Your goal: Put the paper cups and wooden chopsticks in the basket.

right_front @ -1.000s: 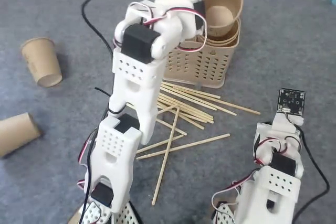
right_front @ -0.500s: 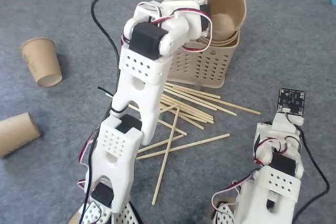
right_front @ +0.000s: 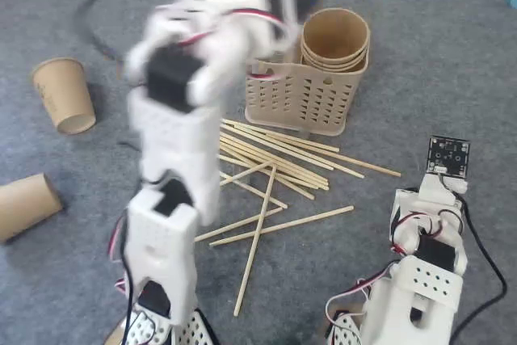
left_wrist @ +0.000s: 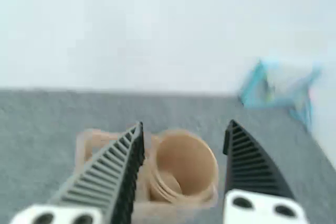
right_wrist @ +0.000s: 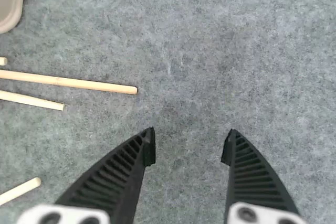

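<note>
A stack of paper cups (right_front: 335, 38) stands in the right end of the beige basket (right_front: 303, 98). In the left wrist view my left gripper (left_wrist: 184, 129) is open and empty, held above and in front of the cup stack (left_wrist: 184, 166) and basket (left_wrist: 86, 142). The left arm (right_front: 186, 78) rises blurred to the left of the basket. Two more paper cups lie on the carpet at the left, one (right_front: 63, 94) farther back and one (right_front: 24, 206) on its side near the edge. Several wooden chopsticks (right_front: 275, 167) lie scattered in front of the basket. My right gripper (right_wrist: 189, 137) is open over bare carpet near a chopstick end (right_wrist: 68, 82).
The right arm (right_front: 428, 256) sits folded at the front right. Grey carpet covers the table. A black cable (right_front: 109, 2) loops behind the left arm. A light blue object (left_wrist: 278, 85) stands far off at the back right.
The left gripper has let go of the cup, which now rests on the stack in the basket. The left arm has moved up from the basket. The right arm has not moved.
</note>
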